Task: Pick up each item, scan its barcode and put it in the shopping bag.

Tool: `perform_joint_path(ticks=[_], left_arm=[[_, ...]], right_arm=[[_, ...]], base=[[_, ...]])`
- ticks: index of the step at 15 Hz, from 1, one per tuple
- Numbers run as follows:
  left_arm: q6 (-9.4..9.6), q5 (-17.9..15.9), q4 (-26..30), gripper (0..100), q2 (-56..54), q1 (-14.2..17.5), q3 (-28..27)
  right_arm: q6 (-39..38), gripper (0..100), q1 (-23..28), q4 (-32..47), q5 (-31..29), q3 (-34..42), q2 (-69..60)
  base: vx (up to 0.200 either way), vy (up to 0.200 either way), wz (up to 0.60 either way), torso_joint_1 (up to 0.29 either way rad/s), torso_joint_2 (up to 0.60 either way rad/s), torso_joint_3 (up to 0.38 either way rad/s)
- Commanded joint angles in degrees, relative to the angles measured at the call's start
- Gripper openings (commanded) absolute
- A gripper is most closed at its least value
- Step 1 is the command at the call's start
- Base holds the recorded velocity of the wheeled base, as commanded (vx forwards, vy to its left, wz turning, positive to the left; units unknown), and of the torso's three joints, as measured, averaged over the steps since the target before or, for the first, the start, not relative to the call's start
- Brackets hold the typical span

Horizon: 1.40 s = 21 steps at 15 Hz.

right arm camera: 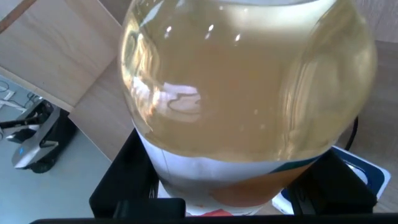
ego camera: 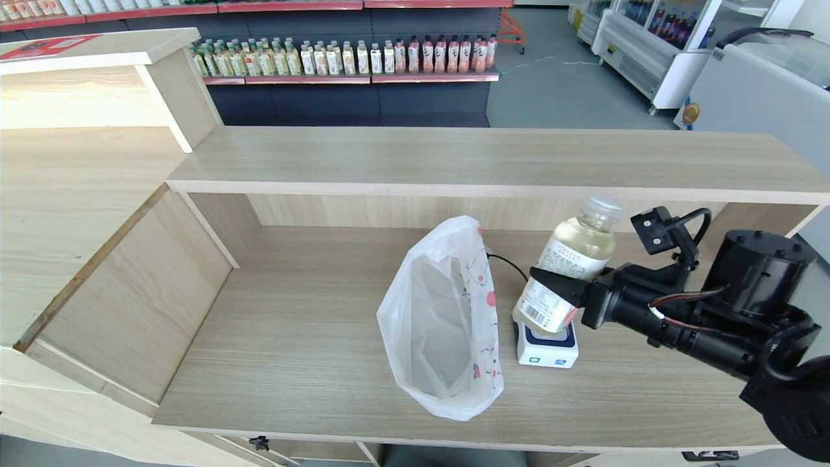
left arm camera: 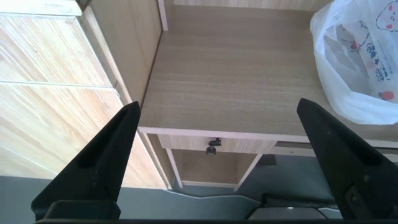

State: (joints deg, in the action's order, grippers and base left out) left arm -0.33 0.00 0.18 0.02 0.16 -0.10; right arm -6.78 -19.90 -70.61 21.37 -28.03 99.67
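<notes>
The right pincer [ego camera: 555, 285] pinches the drink bottle [ego camera: 577, 250], tilted just above the barcode scanner [ego camera: 548, 347] on the bench [ego camera: 292, 337]; scanning, I'd say. Next comes a sideways carry into the shopping bag [ego camera: 447, 324]. The left pincer [left arm camera: 214, 162] hangs spread.

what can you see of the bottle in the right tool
The bottle is clear plastic with a pale yellowish drink, a pale ribbed cap and a white printed label with a barcode near its base. It is tilted, cap away from the robot, held around its lower half by the right tool, base over the scanner, beside the bag.
</notes>
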Motion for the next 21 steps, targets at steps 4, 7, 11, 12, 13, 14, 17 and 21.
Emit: perform_joint_path(ticks=[4,7,11,12,13,14,17,21], left_arm=[[-0.02,0.0,0.0,100,0.0,0.0,0.0],[-0.02,0.0,0.0,100,0.0,0.0,0.0],[-0.02,0.0,0.0,100,0.0,0.0,0.0],[-0.02,0.0,0.0,100,0.0,0.0,0.0],[-0.02,0.0,0.0,100,0.0,0.0,0.0],[-0.02,0.0,0.0,100,0.0,0.0,0.0],[-0.02,0.0,0.0,100,0.0,0.0,0.0],[-0.02,0.0,0.0,100,0.0,0.0,0.0]], right_arm=[[4.1,0,-2.5,-15.9,0.1,-2.2,18.4],[4.8,0,-5.5,-19.4,0.1,-4.6,26.2],[7.1,0,-6.2,-19.4,0.3,-10.9,32.1],[7.1,0,-6.6,-19.4,0.3,-11.5,32.7],[7.5,0,-6.9,-19.4,0.3,-13.4,34.2],[8.0,0,-7.2,-19.4,0.3,-14.8,35.3],[10.2,0,-7.4,-19.4,0.2,-17.7,38.8],[11.5,0,-7.4,-19.4,0.2,-19.0,41.6]], base=[[0.000,0.000,0.00,0.000,0.00,0.000],[0.000,0.000,0.00,0.000,0.00,0.000],[0.000,0.000,0.00,0.000,0.00,0.000],[0.000,0.000,0.00,0.000,0.00,0.000],[0.000,0.000,0.00,0.000,0.00,0.000],[0.000,0.000,0.00,0.000,0.00,0.000],[0.000,0.000,0.00,0.000,0.00,0.000],[0.000,0.000,0.00,0.000,0.00,0.000]])
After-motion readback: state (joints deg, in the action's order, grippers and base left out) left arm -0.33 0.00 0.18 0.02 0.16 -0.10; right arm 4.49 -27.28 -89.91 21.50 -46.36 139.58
